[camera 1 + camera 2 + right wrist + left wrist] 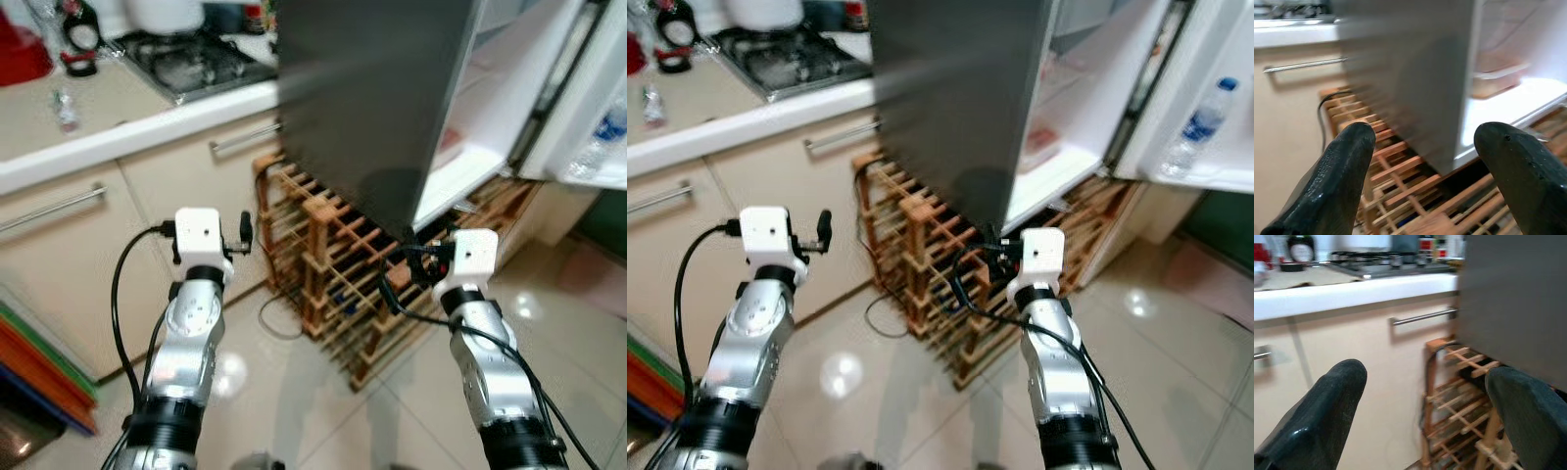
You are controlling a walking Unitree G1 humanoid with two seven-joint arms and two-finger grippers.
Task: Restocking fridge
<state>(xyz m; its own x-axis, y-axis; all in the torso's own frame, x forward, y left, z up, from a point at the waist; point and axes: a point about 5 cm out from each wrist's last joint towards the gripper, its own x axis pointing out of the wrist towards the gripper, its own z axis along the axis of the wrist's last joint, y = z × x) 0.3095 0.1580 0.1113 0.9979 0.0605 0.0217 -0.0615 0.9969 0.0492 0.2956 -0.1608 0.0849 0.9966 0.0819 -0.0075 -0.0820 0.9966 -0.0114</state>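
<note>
The fridge (372, 98) stands ahead with its dark grey side towards me. Its door (600, 88) is swung open to the right, and a water bottle (1200, 125) sits in the door shelf. Inside, a white shelf (1068, 162) is lit and a pale food container (1498, 81) rests on it. My left gripper (1425, 374) is open and empty, raised in front of the beige cabinets. My right gripper (1425, 132) is also open and empty, facing the fridge's lower front corner. Both silver arms, left arm (191, 323) and right arm (480, 343), are held up.
A wooden wine rack (333, 284) stands on the floor under and beside the fridge. A black cable (279, 318) lies near it. To the left runs a white counter (118, 132) with a hob (196, 59), and cabinets with bar handles (245, 137). Coloured boards (39, 372) lean low at left.
</note>
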